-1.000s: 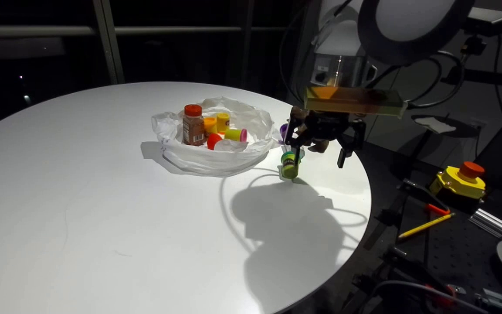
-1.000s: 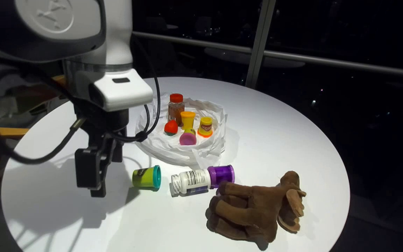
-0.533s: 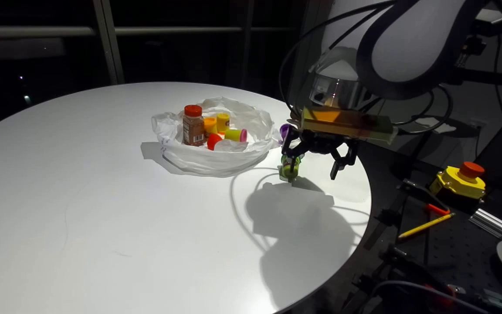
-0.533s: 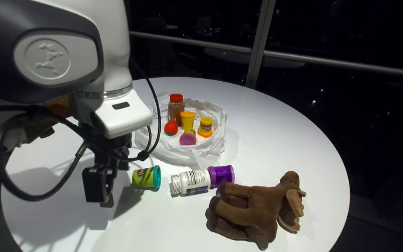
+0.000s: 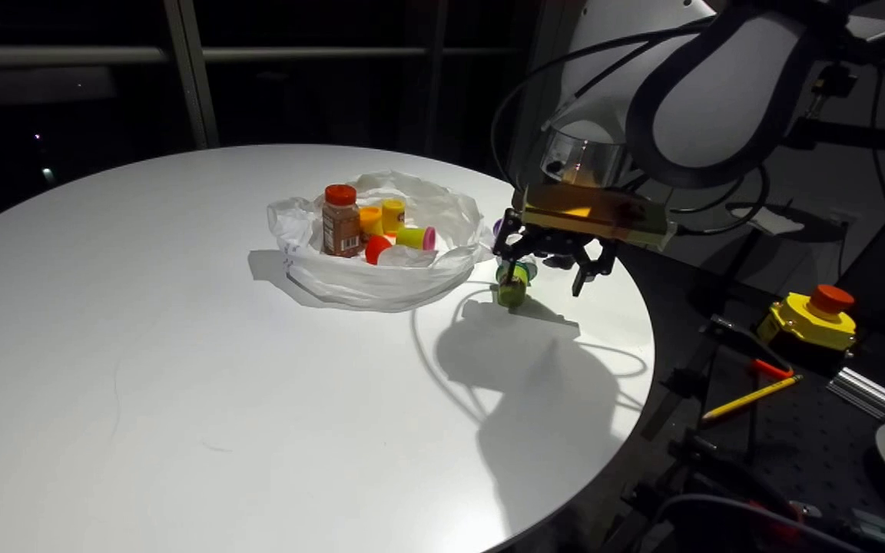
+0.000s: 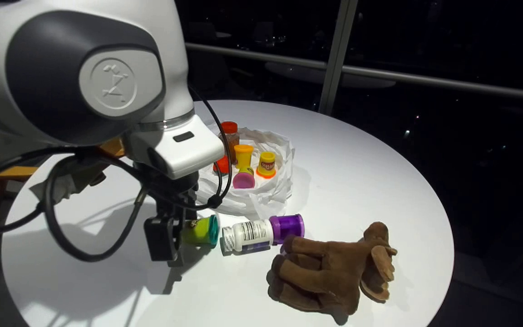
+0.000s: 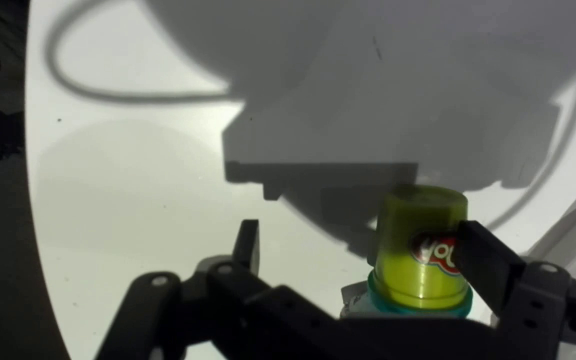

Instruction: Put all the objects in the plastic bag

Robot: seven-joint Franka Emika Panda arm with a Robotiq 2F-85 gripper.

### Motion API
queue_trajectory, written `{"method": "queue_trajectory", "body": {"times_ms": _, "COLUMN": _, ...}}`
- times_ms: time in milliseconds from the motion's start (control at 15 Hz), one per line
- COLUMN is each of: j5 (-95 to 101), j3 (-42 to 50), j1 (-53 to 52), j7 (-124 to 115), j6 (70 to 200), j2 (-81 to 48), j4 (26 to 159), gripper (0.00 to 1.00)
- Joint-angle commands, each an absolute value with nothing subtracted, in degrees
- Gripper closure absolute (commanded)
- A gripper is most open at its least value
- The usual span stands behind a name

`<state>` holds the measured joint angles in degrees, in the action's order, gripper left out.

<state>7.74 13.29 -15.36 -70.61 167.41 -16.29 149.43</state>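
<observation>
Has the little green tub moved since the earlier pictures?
Yes: in an exterior view, the green tub has shifted toward the white bottle, which hasn't moved, narrowing the gap between them.

Five tubs (image 6: 267, 165) (one purple), two bottles (image 6: 254, 234), one bag (image 5: 385, 289), one plush (image 6: 336, 270), one red item (image 5: 376, 249).

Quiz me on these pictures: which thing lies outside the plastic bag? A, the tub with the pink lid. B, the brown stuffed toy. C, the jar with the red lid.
B: in an exterior view the brown stuffed toy lies on the table, with the purple tub between it and the plastic bag.
</observation>
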Motion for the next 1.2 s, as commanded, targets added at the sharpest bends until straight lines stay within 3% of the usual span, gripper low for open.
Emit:
{"method": "queue_trajectory", "body": {"times_ms": 0, "j5": 10.24, "j3": 16.34, "j1": -18.82, "j7": -73.88, "j6": 169.12, "j2": -17.49, "j4": 147.04, "gripper": 0.0}}
{"method": "queue_trajectory", "body": {"times_ms": 467, "j5": 9.88, "j3": 17.6, "j1": -21.17, "j7": -74.68, "j6": 168.25, "j2": -22.01, "j4": 142.52, "gripper": 0.0}}
{"method": "queue_trajectory", "body": {"times_ms": 533, "j5": 9.73, "j3": 17.85, "j1": -21.37, "j7": -74.63, "j6": 168.11, "j2": -22.54, "j4": 142.22, "gripper": 0.25}}
{"method": "queue_trajectory", "body": {"times_ms": 667, "j5": 9.99, "j3": 19.29, "j1": -22.38, "j7": -74.93, "j6": 168.1, "j2": -23.47, "j4": 141.84, "gripper": 0.35}}
{"method": "queue_trajectory", "body": {"times_ms": 1000, "j5": 14.48, "j3": 27.98, "j1": -29.99, "j7": -78.08, "j6": 168.48, "j2": -19.09, "j4": 144.92, "gripper": 0.78}}
{"method": "queue_trajectory", "body": {"times_ms": 1133, "j5": 16.92, "j3": 29.82, "j1": -31.48, "j7": -78.89, "j6": 167.99, "j2": -16.66, "j4": 145.93, "gripper": 0.82}}
